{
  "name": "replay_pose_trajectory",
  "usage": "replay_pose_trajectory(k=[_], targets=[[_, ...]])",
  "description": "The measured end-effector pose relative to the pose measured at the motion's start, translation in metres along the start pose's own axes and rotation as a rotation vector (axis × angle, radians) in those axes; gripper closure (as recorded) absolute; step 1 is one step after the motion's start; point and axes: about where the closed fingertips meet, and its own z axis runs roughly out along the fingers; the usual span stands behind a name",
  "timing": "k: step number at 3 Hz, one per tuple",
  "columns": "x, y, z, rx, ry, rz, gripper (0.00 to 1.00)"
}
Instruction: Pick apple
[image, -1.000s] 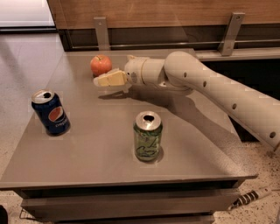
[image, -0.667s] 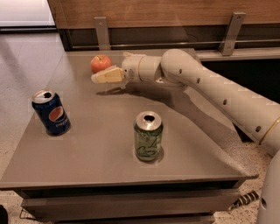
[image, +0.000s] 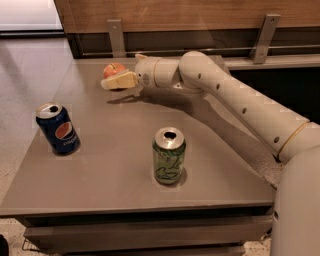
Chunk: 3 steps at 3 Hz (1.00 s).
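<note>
The apple (image: 113, 69) is small, round and orange-red, and sits at the far left part of the grey table (image: 115, 145). My gripper (image: 112, 78) reaches in from the right on a long white arm (image: 235, 102). It is right at the apple, and its cream-coloured tip covers the apple's lower front. Only the apple's top shows above the gripper. I cannot tell whether the gripper is touching the apple.
A blue Pepsi can (image: 58, 128) stands at the table's left. A green can (image: 169, 155) stands near the front middle. A wooden wall panel with metal brackets (image: 116, 36) runs just behind the apple. The table's front edge is close to the green can.
The gripper has moved a little left and farther along the apple, and it now covers more of the apple's front. The cans have not moved.
</note>
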Motion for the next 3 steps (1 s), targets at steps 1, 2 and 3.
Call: replay_pose_trajectory(k=[1, 2, 3], targets=[[0.006, -0.001, 0.009, -0.005, -0.006, 0.014, 0.0], [0.018, -0.001, 0.015, -0.001, -0.016, 0.042, 0.0], [0.021, 0.0, 0.019, 0.008, -0.031, 0.046, 0.11]])
